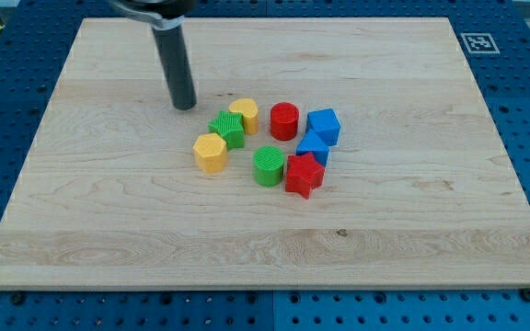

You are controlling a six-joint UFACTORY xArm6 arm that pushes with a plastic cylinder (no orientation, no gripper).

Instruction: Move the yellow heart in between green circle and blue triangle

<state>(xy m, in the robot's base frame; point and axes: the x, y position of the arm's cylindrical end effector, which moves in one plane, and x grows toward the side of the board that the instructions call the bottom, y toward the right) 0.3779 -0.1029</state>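
Note:
The yellow heart (245, 114) sits near the board's middle, touching a green star (227, 129) at its lower left. The green circle (269, 165) lies below and to the right of the heart. The blue triangle (313, 145) lies to the right, between a blue cube (323, 125) and a red star (304, 175). My tip (184, 105) rests on the board to the upper left of the heart, apart from it by about a block's width.
A red cylinder (284, 120) stands just right of the heart. A yellow hexagon (211, 153) lies below the green star. The wooden board (109, 230) sits on a blue perforated table, with a fiducial marker (478, 42) at its top right corner.

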